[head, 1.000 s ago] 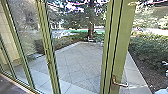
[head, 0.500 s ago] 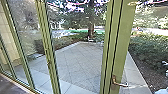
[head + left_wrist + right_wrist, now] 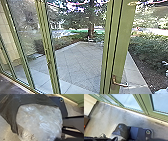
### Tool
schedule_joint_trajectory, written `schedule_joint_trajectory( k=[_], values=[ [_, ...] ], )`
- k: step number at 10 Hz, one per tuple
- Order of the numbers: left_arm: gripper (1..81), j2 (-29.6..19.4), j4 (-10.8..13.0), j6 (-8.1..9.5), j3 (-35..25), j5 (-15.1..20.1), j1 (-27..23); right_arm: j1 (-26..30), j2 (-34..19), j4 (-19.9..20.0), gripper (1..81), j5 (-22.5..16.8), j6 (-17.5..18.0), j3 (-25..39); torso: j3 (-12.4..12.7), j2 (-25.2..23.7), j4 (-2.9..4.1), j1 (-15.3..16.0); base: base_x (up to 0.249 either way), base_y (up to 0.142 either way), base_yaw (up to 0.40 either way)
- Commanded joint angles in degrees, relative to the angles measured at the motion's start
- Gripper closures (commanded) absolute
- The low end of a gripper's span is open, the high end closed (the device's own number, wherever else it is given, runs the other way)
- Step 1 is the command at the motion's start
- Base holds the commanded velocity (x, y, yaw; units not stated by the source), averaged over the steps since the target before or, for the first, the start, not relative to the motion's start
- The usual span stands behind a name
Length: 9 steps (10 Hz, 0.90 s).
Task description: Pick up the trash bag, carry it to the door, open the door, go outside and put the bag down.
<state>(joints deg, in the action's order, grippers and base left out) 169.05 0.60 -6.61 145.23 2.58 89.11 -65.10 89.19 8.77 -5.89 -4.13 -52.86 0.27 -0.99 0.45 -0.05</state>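
One trash bag (image 3: 41,121), bulging clear plastic with a wide dark covering (image 3: 31,99) around part of it, fills much of the space just before the left end effector (image 3: 56,139). They overlap in the left wrist view, but I cannot tell whether the left end effector is apart, together or clamped on the plastic. The right end effector's state I cannot tell either. The bag is indoors, beside the robot's dark base plate (image 3: 134,134), above or on the pale floor (image 3: 106,119); which of the two is unclear. The door (image 3: 122,50), with its green frame, is at the near right, and its metal handle (image 3: 115,81) is low on that frame. More glass panels in green frames (image 3: 47,50) run off to the left. Beyond the glass lies a paved yard (image 3: 80,62), with bushes (image 3: 147,50) on the right and a tree (image 3: 90,27) at the far side.
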Motion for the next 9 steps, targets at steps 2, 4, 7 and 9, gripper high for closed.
schedule_joint_trajectory(
  k=[2, 4, 7, 9],
  values=[
    [81.1, 0.24, -0.51, 0.02, -0.29, 3.48, -2.32, 19.5, -7.41, 7.22, 1.0, -17.99, 0.26, 0.84, 0.0, 0.0, 0.0, 0.05, 0.0, 0.0, 0.0],
    [81.1, 1.03, -0.42, -0.16, -0.2, 3.57, -2.32, 27.75, -7.94, 7.32, 1.0, -25.01, 2.97, -0.12, 0.0, 0.0, 0.0, 0.05, 0.0, 0.0, 0.0],
    [81.1, 1.03, -0.42, 0.02, -0.2, 3.57, -2.32, 36.55, -7.15, 6.88, 1.0, -32.75, 6.23, -2.05, -0.02, 0.0, 0.0, 0.05, 0.0, 0.0, 0.0],
    [81.1, 1.12, -0.42, 0.1, 0.41, 3.57, -2.32, 42.26, -6.62, 6.79, 1.0, -37.27, 8.61, -3.56, -0.02, 0.0, 0.0, 0.05, 0.0, 0.0, 0.0]
  ],
)
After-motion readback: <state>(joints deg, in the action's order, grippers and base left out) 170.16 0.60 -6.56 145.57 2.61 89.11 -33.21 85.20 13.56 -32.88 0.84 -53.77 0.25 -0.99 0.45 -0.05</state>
